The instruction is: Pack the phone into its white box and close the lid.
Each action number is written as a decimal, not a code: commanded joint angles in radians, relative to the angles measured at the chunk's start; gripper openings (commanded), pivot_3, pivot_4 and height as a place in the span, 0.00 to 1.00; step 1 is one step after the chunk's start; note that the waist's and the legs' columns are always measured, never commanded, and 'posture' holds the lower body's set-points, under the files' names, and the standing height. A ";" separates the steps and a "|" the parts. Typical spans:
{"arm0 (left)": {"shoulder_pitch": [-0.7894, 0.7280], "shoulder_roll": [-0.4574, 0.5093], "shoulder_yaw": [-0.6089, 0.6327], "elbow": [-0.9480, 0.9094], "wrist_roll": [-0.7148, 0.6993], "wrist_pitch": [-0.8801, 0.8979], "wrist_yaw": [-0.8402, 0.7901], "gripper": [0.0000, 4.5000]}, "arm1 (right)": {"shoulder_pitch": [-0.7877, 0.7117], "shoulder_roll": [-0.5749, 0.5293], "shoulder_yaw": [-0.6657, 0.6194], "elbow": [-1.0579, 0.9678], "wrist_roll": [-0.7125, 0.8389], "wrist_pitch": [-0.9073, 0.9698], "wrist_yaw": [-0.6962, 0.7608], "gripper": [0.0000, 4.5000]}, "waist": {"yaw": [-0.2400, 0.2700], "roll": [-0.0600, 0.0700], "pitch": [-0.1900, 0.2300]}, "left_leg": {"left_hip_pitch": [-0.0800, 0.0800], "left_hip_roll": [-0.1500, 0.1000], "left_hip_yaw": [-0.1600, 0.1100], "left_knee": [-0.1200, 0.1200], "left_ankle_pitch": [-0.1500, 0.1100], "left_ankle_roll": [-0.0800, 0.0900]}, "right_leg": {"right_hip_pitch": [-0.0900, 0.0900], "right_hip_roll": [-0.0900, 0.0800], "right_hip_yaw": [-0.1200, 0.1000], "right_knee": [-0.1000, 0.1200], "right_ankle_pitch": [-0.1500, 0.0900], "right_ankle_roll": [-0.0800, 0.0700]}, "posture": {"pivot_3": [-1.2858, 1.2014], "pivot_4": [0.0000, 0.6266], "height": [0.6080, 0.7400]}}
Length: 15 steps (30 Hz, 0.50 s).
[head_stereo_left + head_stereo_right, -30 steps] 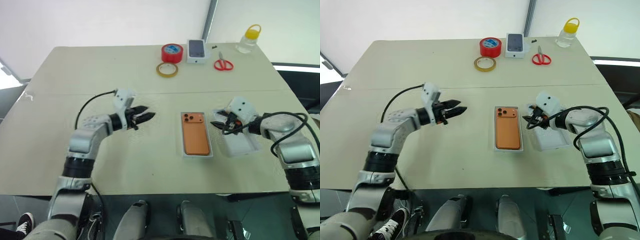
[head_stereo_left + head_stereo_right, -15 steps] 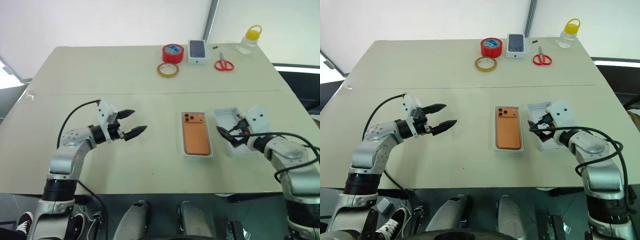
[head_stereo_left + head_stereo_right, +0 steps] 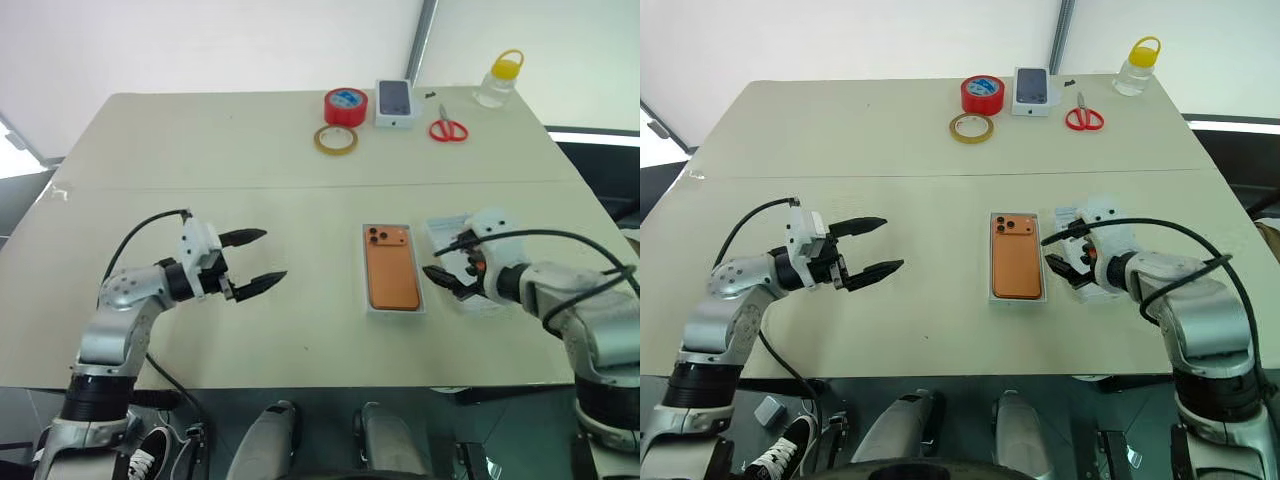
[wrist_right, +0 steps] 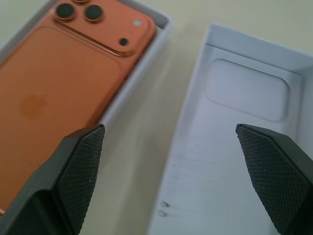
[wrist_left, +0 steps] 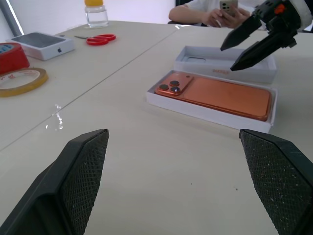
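Both grippers spread wide, holding nothing.
We see the right gripper (image 3: pixel 1062 255) over the lid (image 3: pixel 452 228), beside the phone (image 3: pixel 390 274) lying in the white box (image 3: pixel 395 309); left gripper (image 3: pixel 255 257) has pulled back. Tape rolls (image 3: pixel 345 106), scissors (image 3: pixel 447 129) sit far off.

Silver arms, black cables, black-fingered left tool (image 3: pixel 250 257).

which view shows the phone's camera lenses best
The right wrist view: the phone lies close beneath, its lenses sharp. The left wrist view shows them at a low slant; the eye views show them tiny from above.
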 commanded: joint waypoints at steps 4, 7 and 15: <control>0.014 0.032 0.022 -0.038 -0.014 -0.036 -0.012 1.00 | -0.056 -0.026 0.012 0.072 0.028 0.118 -0.012 1.00 | 0.006 0.000 0.000 | 0.000 0.000 0.000 0.000 0.000 0.001 | 0.000 -0.001 -0.001 -0.001 0.000 0.000 | 0.52 0.24 1.00; 0.015 0.025 0.017 -0.051 -0.016 -0.035 0.001 1.00 | -0.087 -0.032 0.022 0.091 0.035 0.138 -0.021 1.00 | 0.003 0.000 0.000 | -0.001 -0.001 0.000 0.000 -0.001 0.001 | 0.000 -0.001 0.000 -0.001 0.000 0.000 | 0.52 0.24 1.00; 0.020 0.013 0.006 -0.052 -0.008 -0.052 0.015 1.00 | -0.168 -0.025 0.034 0.127 0.056 0.245 -0.075 1.00 | 0.002 0.000 0.000 | -0.001 -0.001 0.000 0.000 -0.001 0.001 | 0.000 -0.001 0.000 0.000 0.000 0.000 | 0.52 0.24 1.00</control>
